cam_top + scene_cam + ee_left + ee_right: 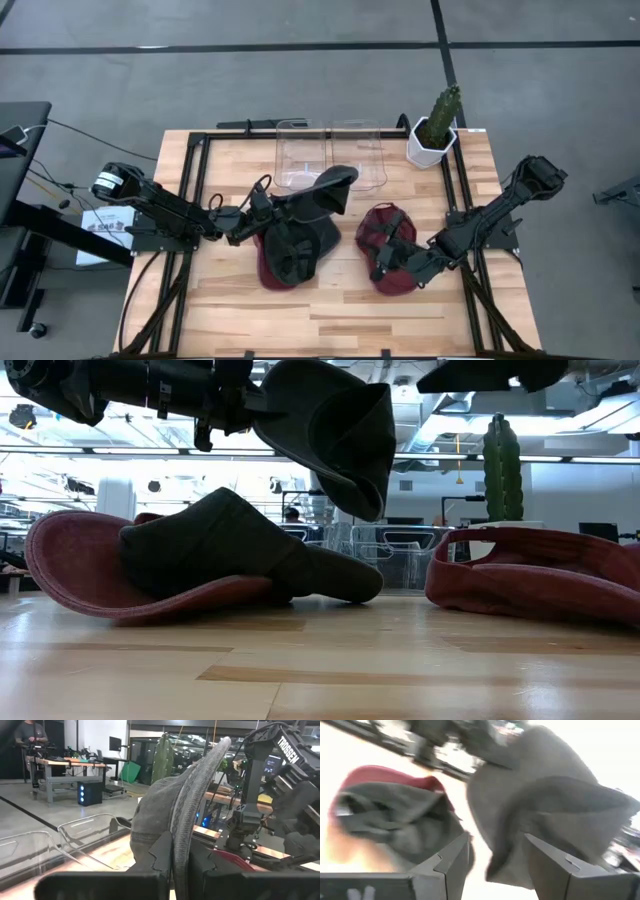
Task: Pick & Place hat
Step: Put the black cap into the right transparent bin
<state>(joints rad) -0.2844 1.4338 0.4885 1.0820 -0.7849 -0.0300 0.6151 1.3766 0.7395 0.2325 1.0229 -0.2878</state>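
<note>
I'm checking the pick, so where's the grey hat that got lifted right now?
In the high view the lifted grey hat hangs mid-table in the left gripper, above the hat pile and just before the clear bins.

I note two clear plastic bins (330, 152) side by side at the table's (330, 310) far edge. A potted cactus (437, 125) stands just beside them in a white pot. A person (31, 735) works at a distant bench (70, 767).
</note>
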